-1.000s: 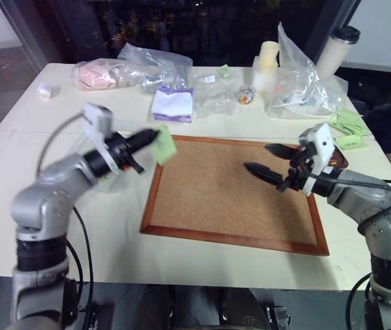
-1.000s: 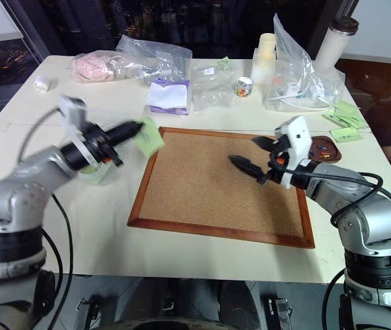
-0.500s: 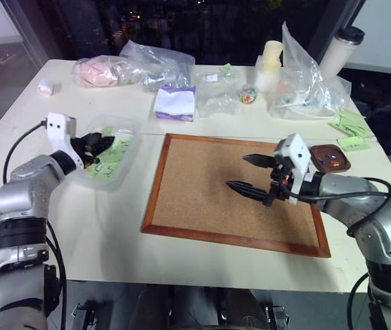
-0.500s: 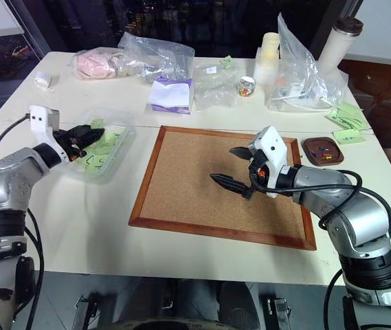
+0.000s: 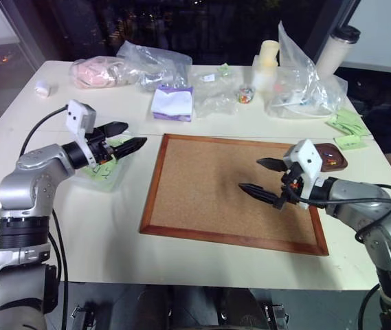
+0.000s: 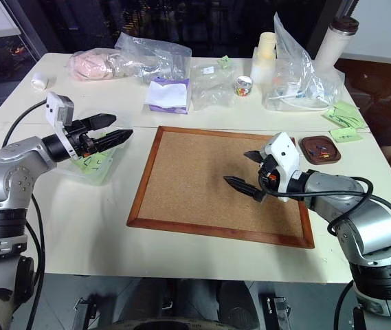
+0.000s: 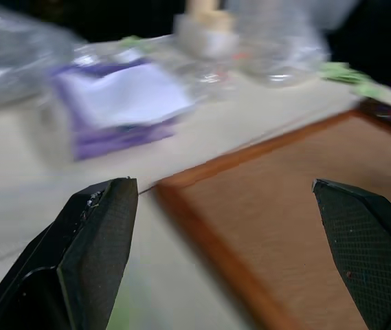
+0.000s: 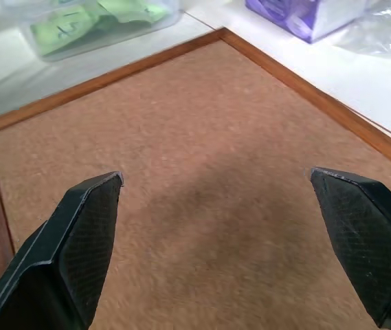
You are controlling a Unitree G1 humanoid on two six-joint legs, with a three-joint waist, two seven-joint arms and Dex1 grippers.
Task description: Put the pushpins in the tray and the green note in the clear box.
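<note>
We see the left gripper [image 6: 116, 126] with its fingers spread wide and grasping nothing, hovering over the clear box [image 6: 93, 167], where the green note [image 6: 93, 162] lies among other green notes. The right gripper [image 6: 248, 174] hangs above the corkboard [image 6: 195, 182], fingers likewise released and empty. The tray [image 6: 319, 149] sits on the tabletop [image 6: 78, 234] just beside the corkboard's far right corner, with pushpins [image 6: 324, 153] as specks inside.
</note>
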